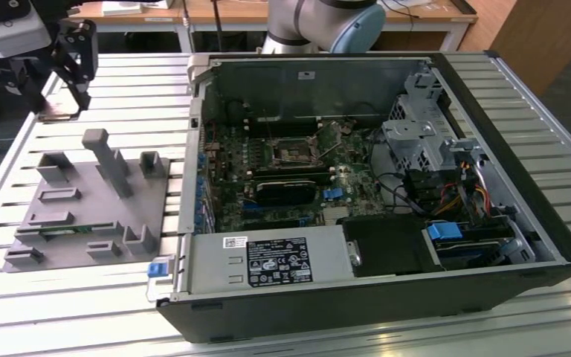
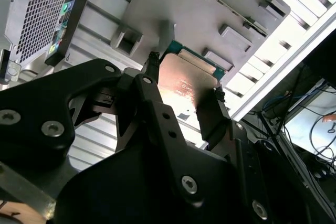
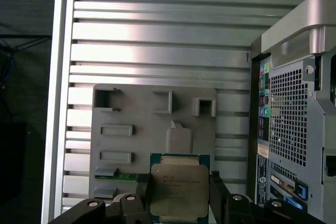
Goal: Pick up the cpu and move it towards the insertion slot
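My gripper [image 1: 62, 105] hangs high above the slatted table, beyond the far end of the grey tray [image 1: 87, 216], at the exterior view's left. Its two black fingers [image 3: 216, 195] are shut on the edges of the cpu [image 3: 178, 188], a flat square chip with a silvery top and a thin green rim. In the second wrist view the cpu [image 2: 185, 80] sits between the fingers [image 2: 151, 69], above the tray [image 2: 210, 3]. The insertion slot [image 1: 294, 152], a square socket with a metal frame and dark centre, lies on the green board inside the open computer case [image 1: 523, 245], well off toward the exterior view's right.
The tray [image 3: 152, 129] carries several raised grey holders and a narrow green memory stick [image 3: 119, 176]. The case's perforated rear panel [image 3: 291, 114] stands beside the tray. Inside the case are a grey power supply [image 1: 265, 262], a drive cage [image 1: 419, 137] and loose cables [image 1: 444, 197].
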`<state>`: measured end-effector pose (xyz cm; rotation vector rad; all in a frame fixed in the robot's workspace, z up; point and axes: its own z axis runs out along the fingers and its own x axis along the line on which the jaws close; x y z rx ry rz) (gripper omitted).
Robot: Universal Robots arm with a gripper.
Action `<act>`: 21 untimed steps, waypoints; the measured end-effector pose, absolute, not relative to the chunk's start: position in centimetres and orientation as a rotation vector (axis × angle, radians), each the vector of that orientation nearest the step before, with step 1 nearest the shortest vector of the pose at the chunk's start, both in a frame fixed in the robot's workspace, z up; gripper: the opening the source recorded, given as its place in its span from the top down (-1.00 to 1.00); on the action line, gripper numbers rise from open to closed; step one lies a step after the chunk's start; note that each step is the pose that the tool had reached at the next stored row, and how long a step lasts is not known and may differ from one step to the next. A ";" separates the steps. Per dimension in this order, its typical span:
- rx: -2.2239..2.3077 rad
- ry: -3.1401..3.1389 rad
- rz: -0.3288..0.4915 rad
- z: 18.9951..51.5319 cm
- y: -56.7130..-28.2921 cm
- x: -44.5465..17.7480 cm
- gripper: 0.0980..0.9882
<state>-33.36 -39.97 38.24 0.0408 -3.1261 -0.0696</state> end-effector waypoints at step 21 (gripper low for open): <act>0.041 -3.126 -0.070 38.2 -39.9 -30.7 0.02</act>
